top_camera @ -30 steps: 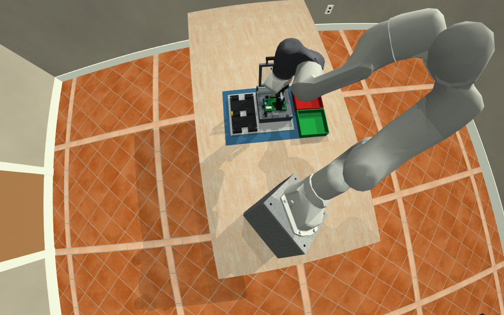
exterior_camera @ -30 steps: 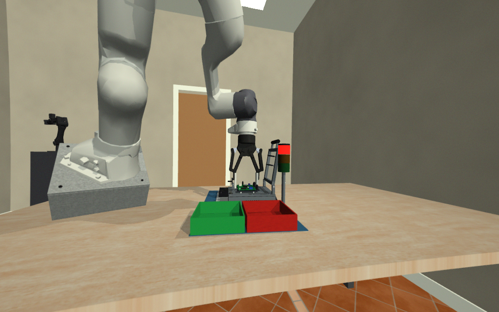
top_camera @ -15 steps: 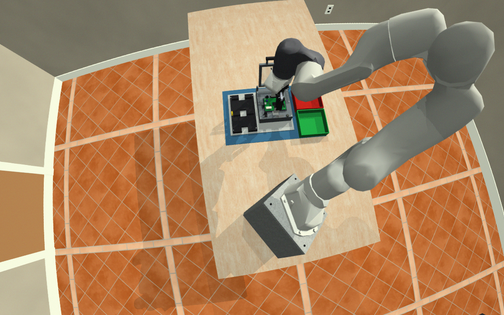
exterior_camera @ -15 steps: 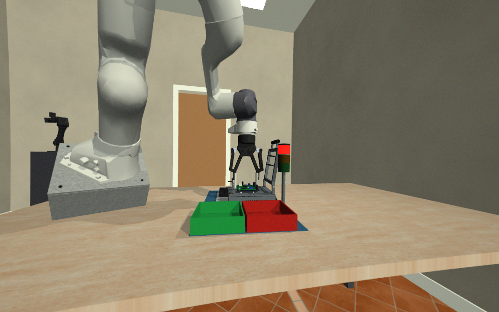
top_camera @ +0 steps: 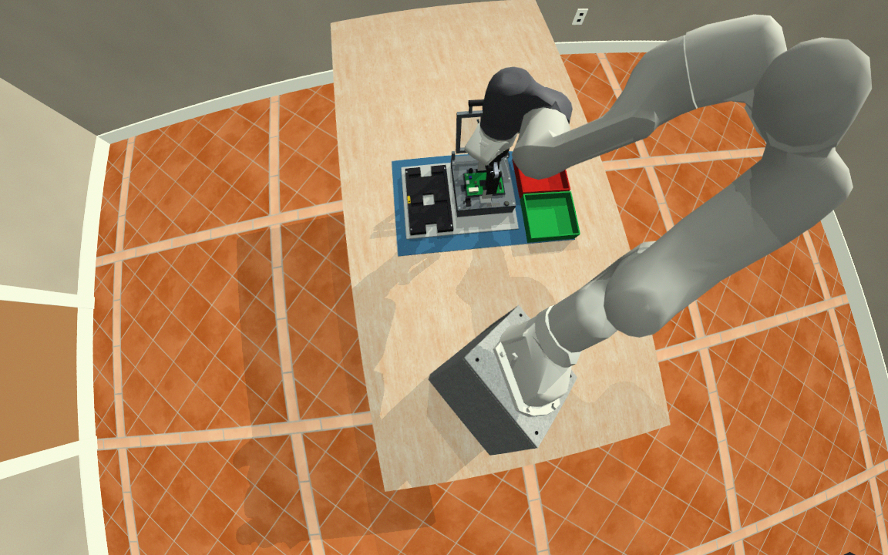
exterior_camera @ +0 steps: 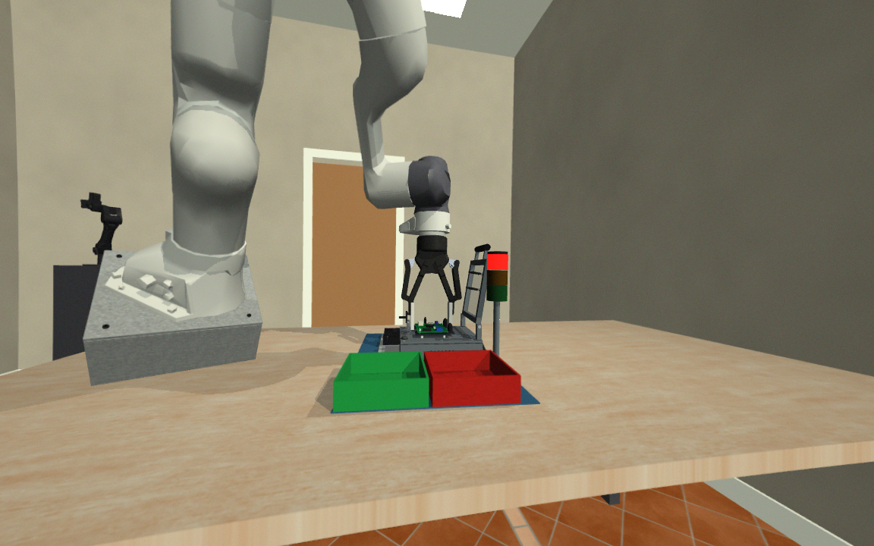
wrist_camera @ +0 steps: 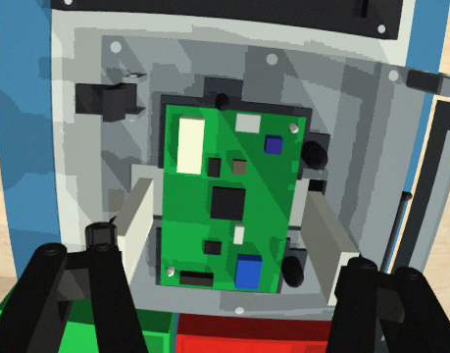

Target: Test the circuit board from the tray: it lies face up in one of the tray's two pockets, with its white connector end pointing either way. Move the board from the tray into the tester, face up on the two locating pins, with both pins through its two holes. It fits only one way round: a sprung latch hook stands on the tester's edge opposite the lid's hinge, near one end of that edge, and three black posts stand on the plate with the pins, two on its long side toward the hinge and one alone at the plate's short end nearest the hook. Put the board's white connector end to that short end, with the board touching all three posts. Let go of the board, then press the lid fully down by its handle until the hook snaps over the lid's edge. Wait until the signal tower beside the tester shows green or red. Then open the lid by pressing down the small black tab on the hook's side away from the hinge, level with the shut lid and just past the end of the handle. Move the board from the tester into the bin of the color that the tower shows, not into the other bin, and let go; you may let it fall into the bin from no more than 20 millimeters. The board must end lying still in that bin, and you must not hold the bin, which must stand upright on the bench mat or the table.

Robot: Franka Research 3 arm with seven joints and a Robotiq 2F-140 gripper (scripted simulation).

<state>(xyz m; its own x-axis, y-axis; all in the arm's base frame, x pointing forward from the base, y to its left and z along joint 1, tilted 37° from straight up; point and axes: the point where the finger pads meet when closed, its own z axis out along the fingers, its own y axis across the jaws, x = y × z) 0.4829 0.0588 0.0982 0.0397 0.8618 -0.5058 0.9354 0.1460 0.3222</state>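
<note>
the tower (exterior_camera: 497, 262) shows red and the lid (exterior_camera: 473, 288) is up. the board (wrist_camera: 227, 199) lies in the tester (wrist_camera: 87, 157), centre of frame. the gripper (wrist_camera: 227, 229) is open, its pads (wrist_camera: 136, 219) beside the board; next it should close, lift, go to the red bin (exterior_camera: 474, 383).

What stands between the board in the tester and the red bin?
Nothing visible. The board lies between the open hand's fingers, lid raised; the red bin adjoins the tester, signal tower off to one side.

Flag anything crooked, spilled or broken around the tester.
Nothing stands out. The board lies flat and square in the tester, the lid is raised, the open hand straddles the board, the tower shows red, and the green bin and red bin stand upright.
</note>
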